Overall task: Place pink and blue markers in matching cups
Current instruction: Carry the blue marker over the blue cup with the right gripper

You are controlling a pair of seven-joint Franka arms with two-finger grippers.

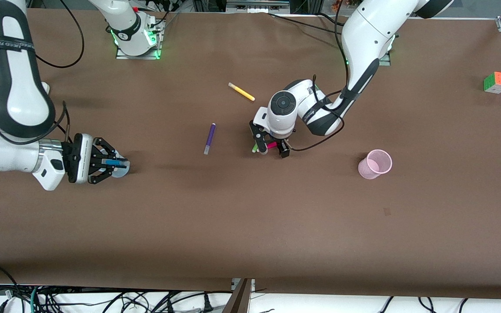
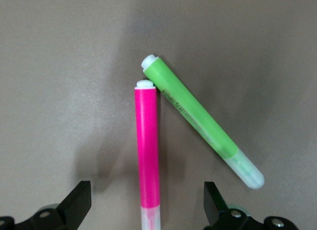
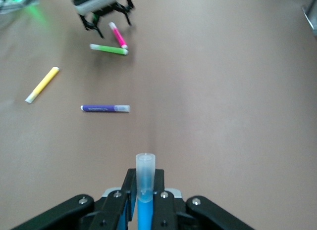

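Pinching slim blue marker (image 3: 144, 200), right gripper (image 1: 118, 164); left gripper (image 1: 270, 149) spread over glossy pink marker (image 2: 148, 156).

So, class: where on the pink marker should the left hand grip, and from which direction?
Grip the pink marker mid-barrel, from straight above, where the open left hand already straddles it. It lies flat, and the green marker touches only its back end, so the middle has free sides.
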